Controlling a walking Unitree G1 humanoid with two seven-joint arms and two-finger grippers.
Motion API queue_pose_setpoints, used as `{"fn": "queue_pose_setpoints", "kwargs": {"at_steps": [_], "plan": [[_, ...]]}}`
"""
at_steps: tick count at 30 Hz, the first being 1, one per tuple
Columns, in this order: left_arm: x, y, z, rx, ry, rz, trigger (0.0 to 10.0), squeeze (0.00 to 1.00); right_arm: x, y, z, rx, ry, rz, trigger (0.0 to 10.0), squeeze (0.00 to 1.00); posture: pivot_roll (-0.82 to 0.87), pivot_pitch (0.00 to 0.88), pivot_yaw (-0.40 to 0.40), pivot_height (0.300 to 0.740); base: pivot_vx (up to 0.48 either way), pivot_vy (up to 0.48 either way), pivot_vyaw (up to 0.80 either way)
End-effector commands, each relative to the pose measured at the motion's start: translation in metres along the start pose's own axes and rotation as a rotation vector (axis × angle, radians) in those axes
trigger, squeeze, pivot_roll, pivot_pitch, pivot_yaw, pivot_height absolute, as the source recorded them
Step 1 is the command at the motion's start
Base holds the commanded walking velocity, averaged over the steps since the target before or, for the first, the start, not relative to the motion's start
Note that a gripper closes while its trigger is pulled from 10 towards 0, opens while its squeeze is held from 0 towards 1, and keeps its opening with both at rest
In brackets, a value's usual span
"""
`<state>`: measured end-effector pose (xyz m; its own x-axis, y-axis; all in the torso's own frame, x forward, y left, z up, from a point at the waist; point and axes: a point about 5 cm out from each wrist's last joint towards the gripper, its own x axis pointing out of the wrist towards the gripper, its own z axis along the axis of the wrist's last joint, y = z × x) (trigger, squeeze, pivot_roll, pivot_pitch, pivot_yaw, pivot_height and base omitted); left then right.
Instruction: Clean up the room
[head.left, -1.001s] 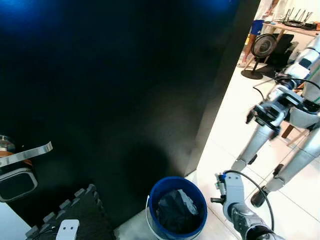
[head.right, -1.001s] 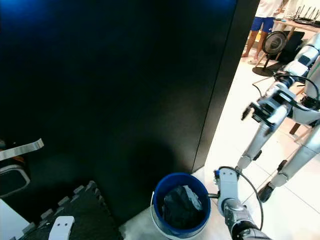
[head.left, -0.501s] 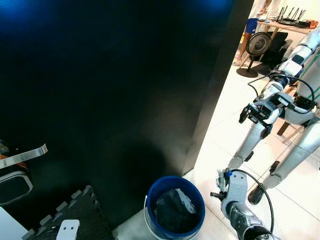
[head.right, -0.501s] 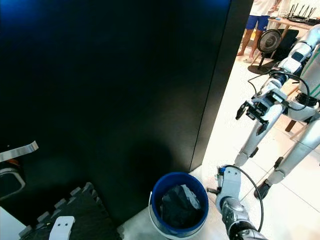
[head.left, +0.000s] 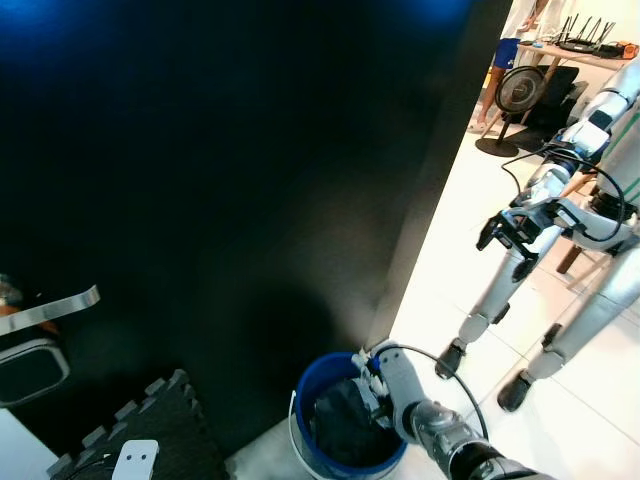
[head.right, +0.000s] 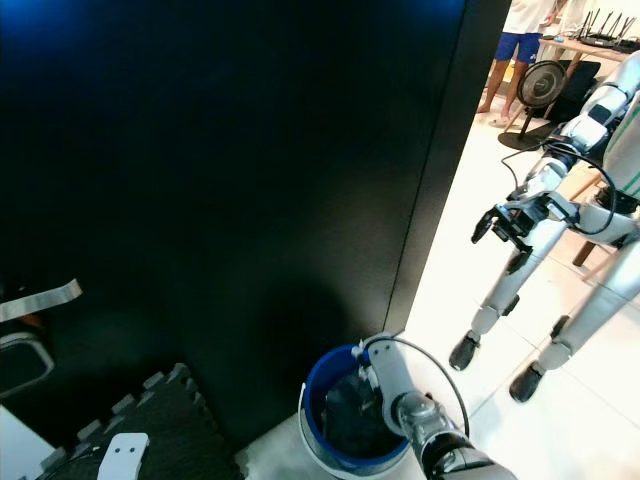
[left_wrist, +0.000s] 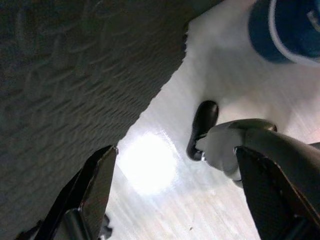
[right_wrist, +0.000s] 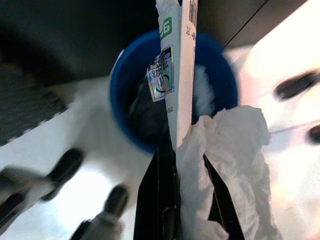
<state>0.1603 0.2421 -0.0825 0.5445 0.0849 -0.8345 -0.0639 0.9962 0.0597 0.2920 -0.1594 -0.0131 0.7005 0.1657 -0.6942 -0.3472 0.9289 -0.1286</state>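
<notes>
Black foam matting lies at the left, where the left gripper hangs idle with its fingers spread, holding nothing. Just right of the mat stands the blue bucket, lined with a dark bag. The right gripper hangs over its rim, clenched on a flat white carton and a crumpled white tissue. The risk is judged to be the tissue: it droops toward the bucket's outer edge and could fall on the white floor tiles if released off-centre. The carton's green label and round seal carry print that is only partly readable. Another robot stands well apart at the right.
</notes>
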Motion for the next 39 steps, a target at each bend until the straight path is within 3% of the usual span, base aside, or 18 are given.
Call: {"fn": "queue_pose_setpoints", "kwargs": {"at_steps": [1,6,12,23,29,30,39], "plan": [[-0.001,-0.001,-0.004,-0.002,0.002,0.003,10.0,0.00,0.001,0.003,0.008,-0.014,-0.020,-0.004,10.0,0.00,0.11,0.063,-0.080,0.740,0.000,0.000,0.77],[-0.001,-0.001,-0.004,0.001,-0.002,0.004,10.0,0.00,0.002,0.001,0.009,-0.031,-0.005,-0.026,10.0,0.00,0.11,0.063,-0.080,0.740,0.000,0.000,0.78],[-0.001,0.000,-0.002,0.015,-0.021,0.006,10.0,0.00,-0.002,-0.017,0.004,-0.012,0.038,-0.166,10.0,0.00,0.10,0.067,-0.075,0.740,0.000,-0.435,0.00],[-0.001,-0.001,0.000,0.000,-0.047,-0.007,10.0,0.00,-0.003,-0.025,0.004,-0.023,0.047,-0.216,10.0,0.00,0.10,0.065,-0.077,0.740,0.070,-0.169,0.00],[-0.001,-0.002,0.002,-0.001,-0.058,-0.014,10.0,0.00,-0.003,-0.024,0.010,-0.029,0.039,-0.228,10.0,0.00,0.10,0.073,-0.076,0.740,0.000,-0.450,0.00],[-0.001,-0.002,0.002,-0.035,-0.074,-0.007,10.0,0.00,-0.002,-0.022,0.012,-0.024,0.034,-0.226,10.0,0.00,0.10,0.075,-0.078,0.740,0.000,0.000,0.00],[-0.001,-0.001,0.005,-0.040,-0.101,-0.013,10.0,0.00,0.000,-0.017,0.014,-0.022,0.039,-0.226,10.0,0.00,0.11,0.116,-0.076,0.740,0.000,0.000,0.00]]}}
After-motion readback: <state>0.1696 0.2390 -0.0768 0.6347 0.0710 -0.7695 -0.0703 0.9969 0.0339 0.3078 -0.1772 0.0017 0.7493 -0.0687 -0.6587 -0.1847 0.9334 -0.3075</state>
